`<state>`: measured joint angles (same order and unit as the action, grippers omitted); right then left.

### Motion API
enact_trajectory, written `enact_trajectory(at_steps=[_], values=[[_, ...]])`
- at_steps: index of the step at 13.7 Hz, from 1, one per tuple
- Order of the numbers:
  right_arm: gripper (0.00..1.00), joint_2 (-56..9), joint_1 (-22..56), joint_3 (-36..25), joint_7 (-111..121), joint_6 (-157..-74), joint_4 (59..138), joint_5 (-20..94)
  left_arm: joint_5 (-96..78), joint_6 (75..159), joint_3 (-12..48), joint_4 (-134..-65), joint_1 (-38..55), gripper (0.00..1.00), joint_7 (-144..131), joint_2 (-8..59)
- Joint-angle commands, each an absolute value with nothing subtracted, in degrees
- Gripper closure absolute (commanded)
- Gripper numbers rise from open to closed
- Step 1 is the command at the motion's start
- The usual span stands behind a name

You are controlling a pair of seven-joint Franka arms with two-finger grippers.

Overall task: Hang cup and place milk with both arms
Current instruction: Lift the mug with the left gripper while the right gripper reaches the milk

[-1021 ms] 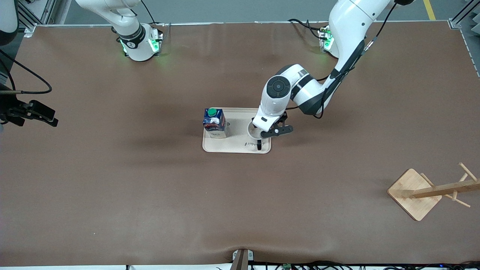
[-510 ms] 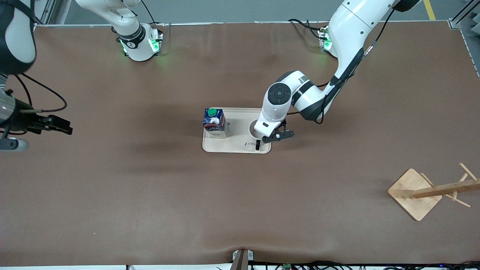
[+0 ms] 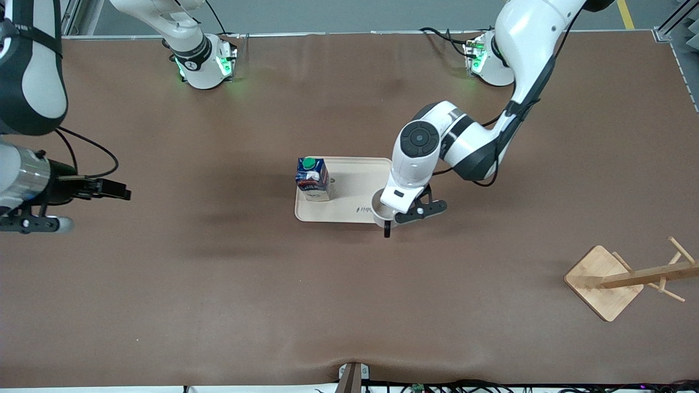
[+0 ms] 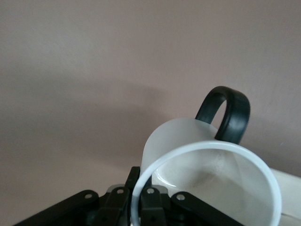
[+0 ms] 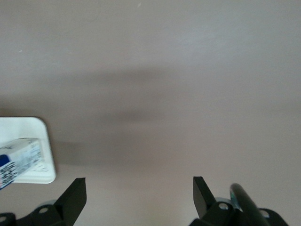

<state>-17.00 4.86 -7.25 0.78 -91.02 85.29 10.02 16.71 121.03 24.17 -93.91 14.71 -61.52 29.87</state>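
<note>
On the brown table point(image 3: 218, 284) I am logging items from largest to smallest.

Left arm point(image 3: 524, 49): I am seeing it reaching from its base down toward the tray's corner at the left arm's end of the table, on the side nearer the front camera.

Right arm point(image 3: 33, 82): it is hanging at the right arm's end of the table, well apart from the tray; I am reading it as moving in over the table and down.

Wooden rack point(image 3: 628, 278): standing near the left arm's end, nearer the front camera than the tray.

Tray point(image 3: 349, 210): pale, lying mid-table.

Milk point(image 3: 312, 178): standing upright on the tray, at the end toward the right arm.

Cup point(image 3: 379, 210): I am seeing it lifted and tilted over the tray's edge, black handle point(image 4: 225, 114) pointing away from the wrist.

Left gripper point(image 3: 389, 214): fingers point(image 4: 151, 207) are pinching the cup's rim, one inside and one outside, fully clamped.

Right gripper point(image 3: 112, 190): over bare table, jaws spread wide, holding nothing; fingertips point(image 5: 75, 195) are showing in the right wrist view.
</note>
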Motion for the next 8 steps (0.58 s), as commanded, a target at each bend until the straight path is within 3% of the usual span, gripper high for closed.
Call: enact_trajectory(at_steps=[1,8], values=[[0.0,-19.4,7.1,-7.3,0.3,-88.9,84.9,14.4,17.9,116.5,24.4,-91.4,11.9,1.0,-60.3,25.3],[0.0,-21.5,26.3,-7.4,-14.6,-93.0,84.4,14.5,17.0,109.3,24.9,-89.8,-1.3,1.0,-37.7,17.7]])
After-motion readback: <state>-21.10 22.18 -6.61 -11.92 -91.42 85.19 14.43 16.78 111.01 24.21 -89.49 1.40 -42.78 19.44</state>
